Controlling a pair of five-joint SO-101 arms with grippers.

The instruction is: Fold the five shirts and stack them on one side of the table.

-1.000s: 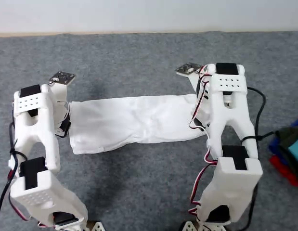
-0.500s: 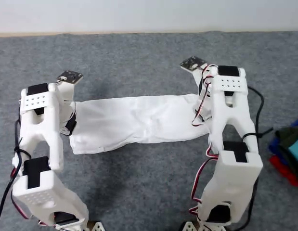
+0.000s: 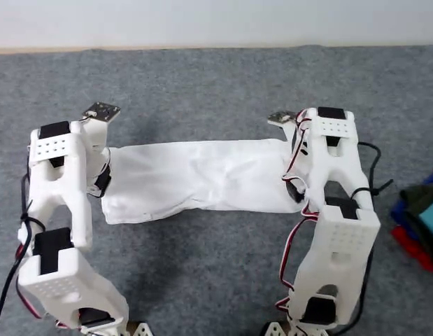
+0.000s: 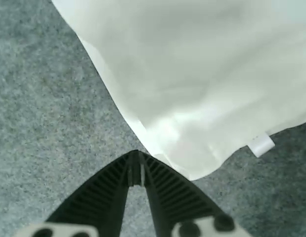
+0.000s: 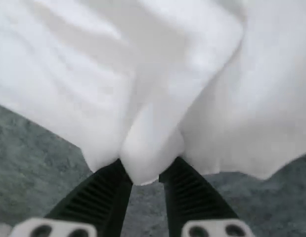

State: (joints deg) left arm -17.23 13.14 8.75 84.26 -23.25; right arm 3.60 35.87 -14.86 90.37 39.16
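Evidently set for a crosswise fold, the white shirt (image 3: pixel 195 178) lies stretched on the bench (image 3: pixel 202 84), its right end pinched in the jaws of the right arm (image 3: pixel 331 175), the jaws of the left arm (image 3: pixel 59 175) pressed together at its left hem.

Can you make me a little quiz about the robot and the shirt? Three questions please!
1. True or false: the right hand is pinching a fold of the shirt.
2. What colour is the shirt? A white, B red, C green.
3. Fill in the gap: the shirt lies on a ____ table.

Key: 1 true; 2 A; 3 grey.
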